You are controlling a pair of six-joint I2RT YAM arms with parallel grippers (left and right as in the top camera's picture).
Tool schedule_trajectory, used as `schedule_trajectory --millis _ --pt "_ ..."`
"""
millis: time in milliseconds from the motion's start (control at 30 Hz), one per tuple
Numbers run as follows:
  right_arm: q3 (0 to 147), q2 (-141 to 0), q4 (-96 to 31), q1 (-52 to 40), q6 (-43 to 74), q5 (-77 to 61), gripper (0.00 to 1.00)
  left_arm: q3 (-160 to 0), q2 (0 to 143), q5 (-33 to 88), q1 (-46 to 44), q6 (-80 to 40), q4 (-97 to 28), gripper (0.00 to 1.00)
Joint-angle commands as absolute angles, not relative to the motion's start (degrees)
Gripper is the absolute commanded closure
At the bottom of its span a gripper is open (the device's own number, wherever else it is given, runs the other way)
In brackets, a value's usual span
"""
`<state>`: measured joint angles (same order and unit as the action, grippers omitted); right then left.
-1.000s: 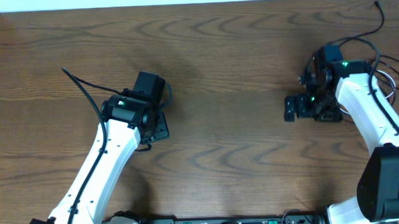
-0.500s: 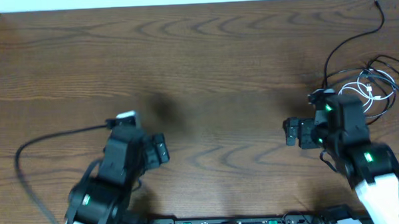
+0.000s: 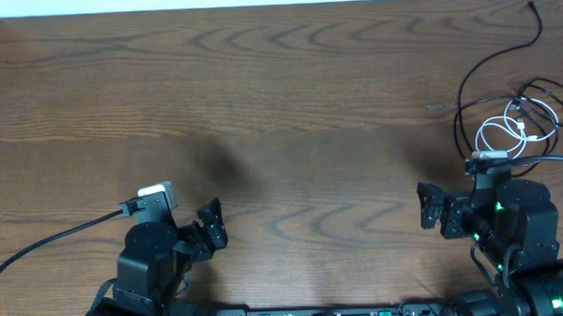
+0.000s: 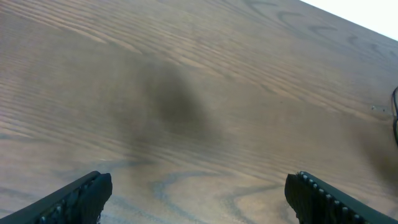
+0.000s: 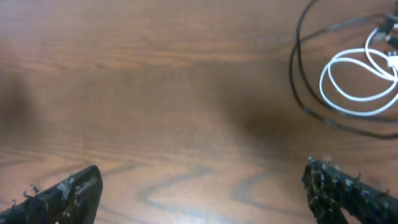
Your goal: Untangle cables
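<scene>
- At the far right of the desk (image 3: 288,83) lie the cables (image 3: 505,113), in one loose heap: a white cable (image 3: 495,132) coiled in small loops, and thin black cables (image 3: 461,95) that sweep around and across it, one black end trailing off toward the back corner
- In the right wrist view the white cable (image 5: 354,84) sits beside and partly over a black loop (image 5: 298,74); just where the strands cross is too fine to make out
- The left claw (image 3: 212,234) hangs raised at the near edge, well apart from the heap, spread wide with nothing between its fingers; its wrist view shows only bare wood ahead of it (image 4: 198,190)
- The right claw (image 3: 432,207) is likewise spread wide and empty (image 5: 202,186), near the front edge, with the heap ahead of it and off to one side
- A thick black lead (image 3: 50,236) runs from the left arm across the desk; it belongs to the rig, not to the job
- Judged from this, no cord is in hand and the heap looks not yet separated, so the step is picking what to grasp
- The next move likely calls for the right arm to reach forward to the heap and pinch a single strand, the white one being easiest to single out, then draw it clear without dragging the black loops along
</scene>
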<state>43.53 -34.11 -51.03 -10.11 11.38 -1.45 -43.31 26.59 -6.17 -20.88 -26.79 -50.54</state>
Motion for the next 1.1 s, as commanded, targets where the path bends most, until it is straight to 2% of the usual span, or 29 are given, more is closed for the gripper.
schedule_trajectory --millis 0,533,800,1067 --pt "43.2 -34.1 -53.4 -10.4 12.0 -0.8 0.01 -43.0 26.5 -6.9 -21.0 -26.9 -50.5 0.06" --pt "43.2 -33.5 -59.4 -10.4 11.9 0.1 0.01 -43.0 26.5 -6.9 -21.0 -26.9 -50.5 0.06" --pt "40.6 -24.0 -45.5 -8.5 8.5 4.8 0.01 -43.0 26.5 -6.9 -21.0 -26.9 -50.5 0.06" --pt "27.3 -8.5 -25.3 -2.1 8.5 2.9 0.01 -43.0 26.5 -6.9 -21.0 -26.9 -50.5 0.06"
